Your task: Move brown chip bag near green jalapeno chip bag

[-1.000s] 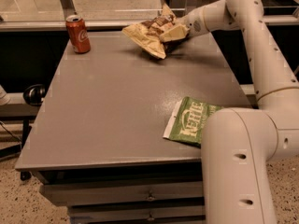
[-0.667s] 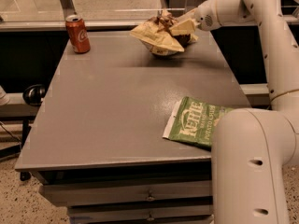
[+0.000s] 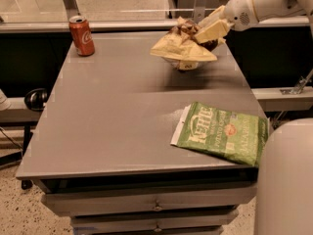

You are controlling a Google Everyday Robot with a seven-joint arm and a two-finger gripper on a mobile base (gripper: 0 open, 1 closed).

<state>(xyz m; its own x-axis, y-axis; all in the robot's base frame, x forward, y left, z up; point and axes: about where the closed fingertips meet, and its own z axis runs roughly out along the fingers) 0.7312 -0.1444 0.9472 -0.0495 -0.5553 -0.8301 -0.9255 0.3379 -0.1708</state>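
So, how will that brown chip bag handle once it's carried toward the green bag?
Probably floppy: the brown chip bag looks crumpled and droops below the gripper, which pinches its upper edge at the far edge of the table. Likely light, since that one pinch seems to hold it up. It could swing or slip in transit.

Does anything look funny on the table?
The brown chip bag is scrunched and tilted, pinched by the gripper near the table's far edge. The green jalapeno chip bag lies flat; the can stands upright.
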